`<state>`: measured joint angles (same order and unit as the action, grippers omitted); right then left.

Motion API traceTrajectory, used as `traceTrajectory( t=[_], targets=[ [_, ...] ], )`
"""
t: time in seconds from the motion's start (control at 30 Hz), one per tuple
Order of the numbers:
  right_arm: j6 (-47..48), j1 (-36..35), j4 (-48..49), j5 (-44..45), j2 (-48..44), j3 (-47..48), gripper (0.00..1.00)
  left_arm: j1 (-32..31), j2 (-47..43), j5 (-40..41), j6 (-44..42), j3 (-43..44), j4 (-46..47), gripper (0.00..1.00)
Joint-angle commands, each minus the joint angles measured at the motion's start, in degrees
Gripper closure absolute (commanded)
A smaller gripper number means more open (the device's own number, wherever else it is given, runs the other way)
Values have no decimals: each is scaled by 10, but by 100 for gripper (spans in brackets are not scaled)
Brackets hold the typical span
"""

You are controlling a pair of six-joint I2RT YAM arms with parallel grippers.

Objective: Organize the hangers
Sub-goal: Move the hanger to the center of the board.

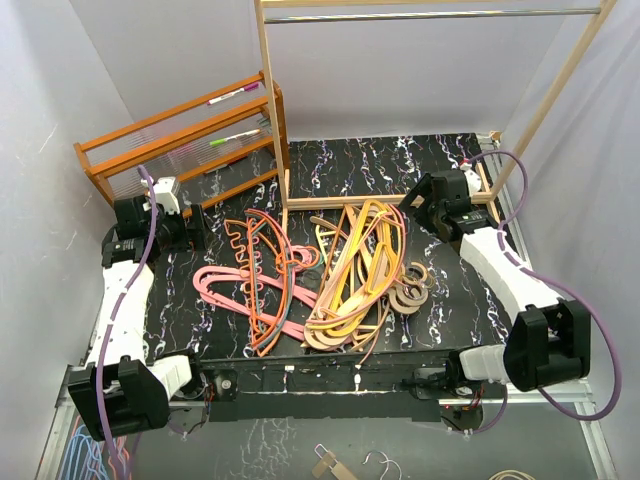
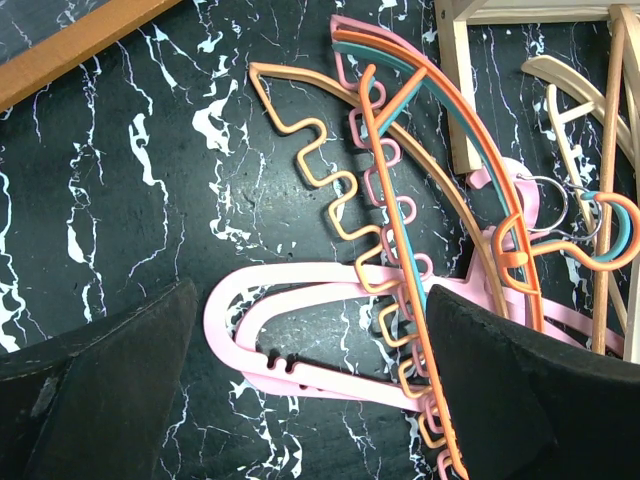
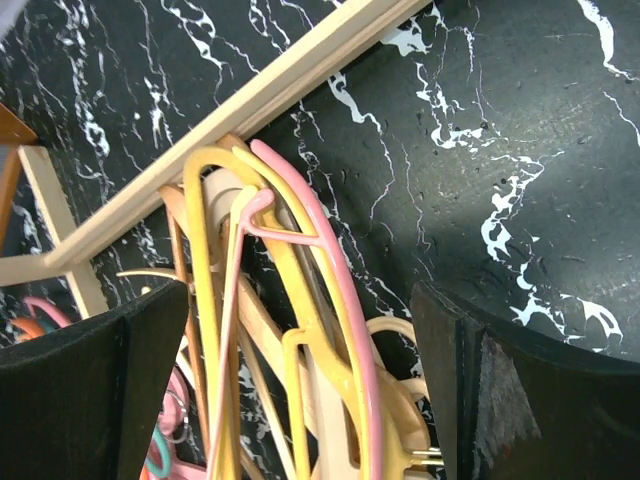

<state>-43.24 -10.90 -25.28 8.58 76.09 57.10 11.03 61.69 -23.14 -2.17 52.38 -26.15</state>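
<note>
Glossy plastic hangers [image 1: 300, 275], marbled table [image 1: 400, 165]

Black white-veined marble tabletop [image 1: 420, 165], pale walls [image 1: 400, 70], orange-brown slatted rack [image 1: 180, 140], pale wooden frame [image 1: 268, 90].

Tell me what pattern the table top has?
White marble streaks on the black table top; left wrist view.

Hangers [image 1: 345, 270] lie heaped on the table [image 1: 400, 165] before the frame [image 1: 330, 201].
</note>
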Motion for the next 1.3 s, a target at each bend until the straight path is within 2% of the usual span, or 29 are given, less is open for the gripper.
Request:
traceTrajectory(
  t=[0.0, 0.07, 0.13, 0.2, 0.3, 0.4, 0.57, 0.73, 0.97, 1.17, 1.27],
  targets=[
    [6, -10, 40, 13, -54, 1, 2, 0, 2, -15, -3, -3, -3, 3],
    [86, -10, 59, -95, -74, -8, 2, -5, 6, -13, -4, -3, -4, 3],
    [102, -18, 60, -143, -100, -23, 2, -10, 8, -13, -6, -3, -5, 3],
    [89, -44, -11, -99, -97, -8, 2, -15, 13, -13, -6, -1, -5, 3],
    [75, -109, -184, 35, -36, 50, 2, -21, 17, -29, -16, 5, -12, 3],
    [58, -156, -254, 105, -26, 52, 2, -24, 21, -68, -42, 10, -26, 3],
    [68, -159, -165, 119, -79, 5, 2, -33, 15, -73, -48, 10, -29, 3],
    [87, -136, -139, 126, -16, 39, 4, -42, 1, -59, -56, 4, -32, 3],
    [103, -108, -94, 97, 38, 20, 16, -48, -13, -44, -64, -3, -31, 3],
    [117, -103, -51, 93, 53, 11, 41, -54, -12, -46, -65, -2, -30, 3],
    [125, -104, -40, 81, 59, 11, 49, -54, -11, -47, -65, -3, -30, 3]
  ],
)
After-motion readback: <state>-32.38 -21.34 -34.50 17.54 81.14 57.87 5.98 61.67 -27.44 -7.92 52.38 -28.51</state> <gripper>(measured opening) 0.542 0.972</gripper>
